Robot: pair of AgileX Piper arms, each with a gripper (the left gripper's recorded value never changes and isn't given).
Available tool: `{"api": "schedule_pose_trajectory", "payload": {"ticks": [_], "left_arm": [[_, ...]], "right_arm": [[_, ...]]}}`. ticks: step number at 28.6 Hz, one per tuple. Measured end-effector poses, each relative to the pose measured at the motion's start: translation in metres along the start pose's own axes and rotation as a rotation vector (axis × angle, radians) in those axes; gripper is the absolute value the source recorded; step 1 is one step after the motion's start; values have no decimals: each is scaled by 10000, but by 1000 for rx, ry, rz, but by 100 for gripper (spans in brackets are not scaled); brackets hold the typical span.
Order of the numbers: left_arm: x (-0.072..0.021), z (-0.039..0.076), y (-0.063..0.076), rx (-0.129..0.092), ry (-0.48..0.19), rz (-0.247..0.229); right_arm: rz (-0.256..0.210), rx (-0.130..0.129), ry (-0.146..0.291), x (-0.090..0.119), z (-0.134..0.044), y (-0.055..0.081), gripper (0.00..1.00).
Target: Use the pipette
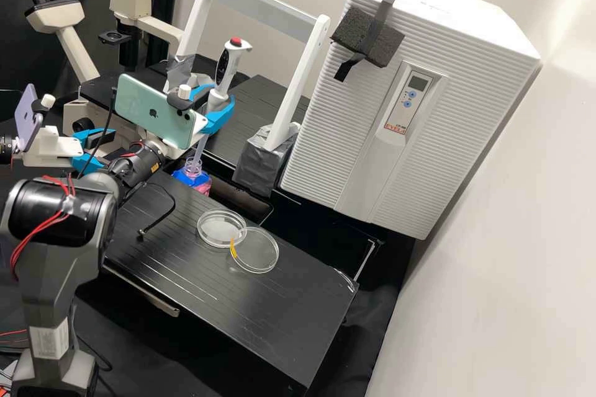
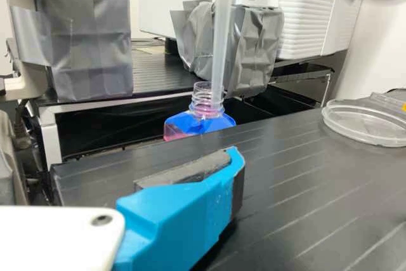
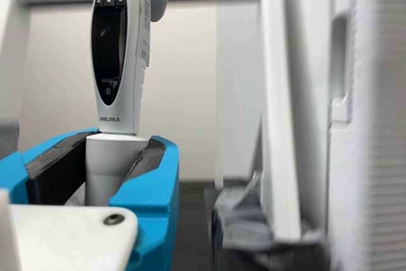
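I judge the pipette (image 1: 226, 62) light but top-heavy, smooth-shelled, with a thin tube that is easy to snap, so the lower neck is the place to hold; my right gripper (image 1: 214, 107) is clamped there, and my left gripper (image 1: 92, 149) is open and empty. The pipette is white, with a dark button panel and a red knob; it stands upright, its long clear tube down in the mouth of the small bottle (image 1: 194, 175).

My pipette (image 1: 226, 68) has its tip in the bottle (image 1: 194, 175) neck, with the taped frame foot (image 1: 264, 158) just beside it and the white cabinet (image 1: 428, 105) beyond. Two petri dishes (image 1: 220, 227) sit mid-tray (image 1: 261, 316); its near half lies bare.
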Motion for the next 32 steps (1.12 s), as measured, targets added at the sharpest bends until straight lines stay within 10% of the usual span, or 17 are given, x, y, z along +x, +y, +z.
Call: {"api": "schedule_pose_trajectory", "payload": {"ticks": [12, 25, 32], "left_arm": [[-95, 112, 38, -26, -42, 26], [-125, 516, -31, -9, -205, -4], [-99, 592, -9, -6, -231, 5]], "right_arm": [[136, 126, 81, -230, -196, 670, 0], [220, 54, 50, -839, 187, 1191, 0], [227, 69, -1, -1006, 349, 1304, 0]]}}
